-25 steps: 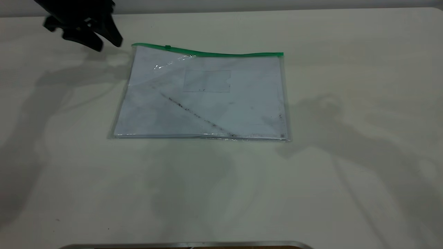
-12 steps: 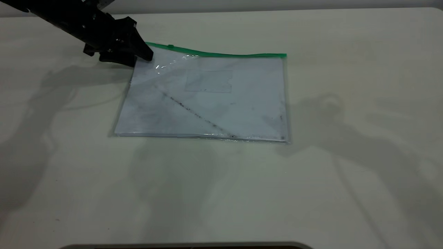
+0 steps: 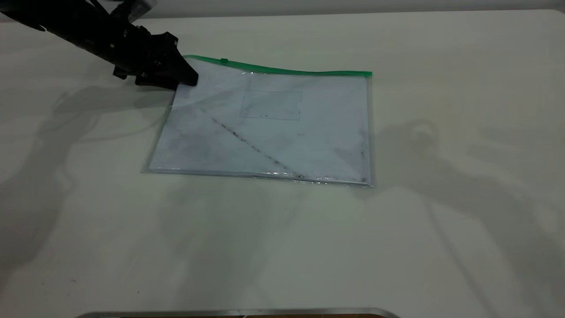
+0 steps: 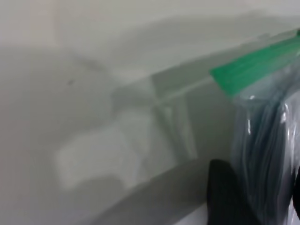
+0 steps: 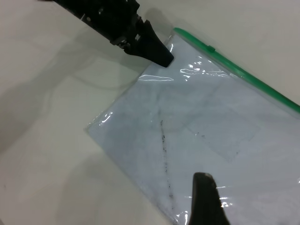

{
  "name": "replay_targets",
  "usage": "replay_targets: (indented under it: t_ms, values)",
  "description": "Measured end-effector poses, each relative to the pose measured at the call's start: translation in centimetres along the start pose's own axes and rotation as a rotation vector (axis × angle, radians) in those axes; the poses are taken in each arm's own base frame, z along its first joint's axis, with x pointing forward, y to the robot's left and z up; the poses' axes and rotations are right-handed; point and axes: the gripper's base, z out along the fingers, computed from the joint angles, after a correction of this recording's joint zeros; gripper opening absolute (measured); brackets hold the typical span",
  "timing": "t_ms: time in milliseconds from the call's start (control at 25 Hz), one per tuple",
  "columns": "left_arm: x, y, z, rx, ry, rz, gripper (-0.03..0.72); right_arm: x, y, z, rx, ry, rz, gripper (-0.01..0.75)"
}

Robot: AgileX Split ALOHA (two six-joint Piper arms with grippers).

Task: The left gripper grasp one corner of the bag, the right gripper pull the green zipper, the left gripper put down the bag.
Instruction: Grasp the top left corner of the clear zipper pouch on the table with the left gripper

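The bag (image 3: pixel 265 128) lies flat on the desk (image 3: pixel 441 243), a little toward 11 o'clock of its middle in the exterior view. It is a clear pouch holding pale white-blue sheets, with a faint small rectangle (image 3: pixel 271 105) on its face and a dark smudge line (image 3: pixel 254 148) running from 10 toward 5 o'clock. The green zipper (image 3: pixel 282 70) runs along the bag's far edge at 12 o'clock, its slider tab (image 3: pixel 224 60) near the 10 o'clock end. The left gripper (image 3: pixel 187 79) reaches in from 10 o'clock and sits at the bag's 10 o'clock corner, its fingers apart at that corner, which lies close to the desk. The right gripper (image 5: pixel 206 199) hangs above the bag; only one finger shows in its wrist view, but its fingers are apart.
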Motion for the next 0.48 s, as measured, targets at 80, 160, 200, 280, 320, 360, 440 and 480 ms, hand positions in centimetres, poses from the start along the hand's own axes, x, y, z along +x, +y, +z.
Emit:
replay_targets:
  t_ms: [80,160,200,280,320,360,440,480]
  values:
    - [0.13,-0.17,0.24,0.039,-0.006,0.050,0.425,0.00,0.00,0.00,0.000,0.000,0.001,0.520]
    - [0.31,-0.54,0.48,0.102,-0.014,0.072,0.425,0.00,0.00,0.00,0.000,0.000,0.001,0.520]
    - [0.27,-0.77,0.48,0.129,-0.022,0.080,0.425,0.00,0.00,0.00,0.000,0.000,0.001,0.520]
    - [0.17,-0.93,0.46,0.146,-0.035,0.085,0.416,0.00,0.00,0.00,0.000,0.000,0.001,0.520]
    - [0.12,-0.95,0.45,0.149,-0.040,0.086,0.402,0.00,0.00,0.00,0.000,0.000,0.001,0.520]
    - [0.10,-0.94,0.45,0.148,-0.042,0.085,0.379,0.00,0.00,0.00,0.000,0.000,0.001,0.520]
    - [0.07,-0.90,0.46,0.143,-0.045,0.082,0.300,0.00,0.00,0.00,0.000,0.000,0.001,0.520]
    - [0.06,-0.87,0.46,0.140,-0.046,0.078,0.242,0.00,0.00,0.00,0.000,0.000,0.000,0.520]
